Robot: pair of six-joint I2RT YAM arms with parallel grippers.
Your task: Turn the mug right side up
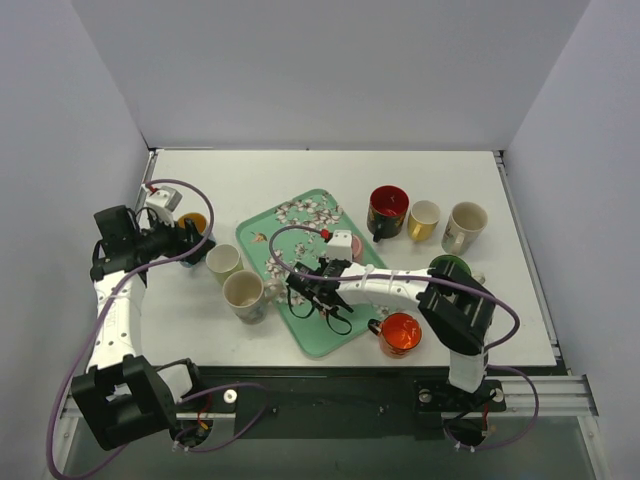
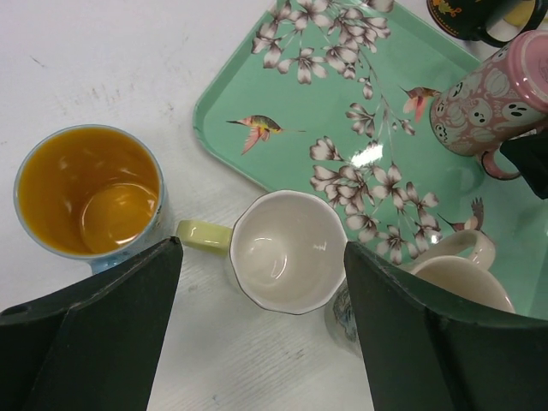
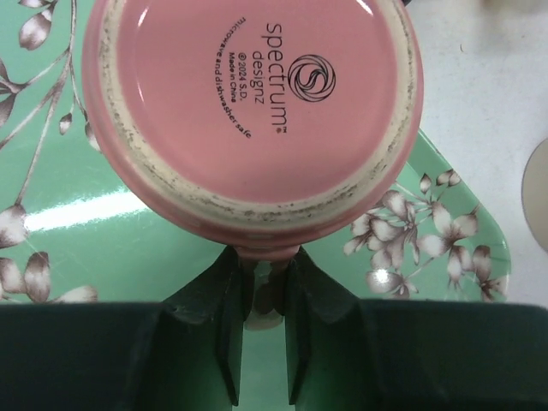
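A pink mug is on the green flowered tray with its stamped base turned toward the right wrist camera. It also shows in the top view and in the left wrist view, where it looks tilted, rim down. My right gripper is shut on the mug's handle, over the tray. My left gripper is open and empty, near a pale yellow-handled mug off the tray's left edge, at the table's left.
A blue mug with an orange inside stands under my left gripper. Two cream mugs stand by the tray's left edge. A red-and-black mug, a yellow mug, a cream mug, a green mug and a red mug stand right of the tray.
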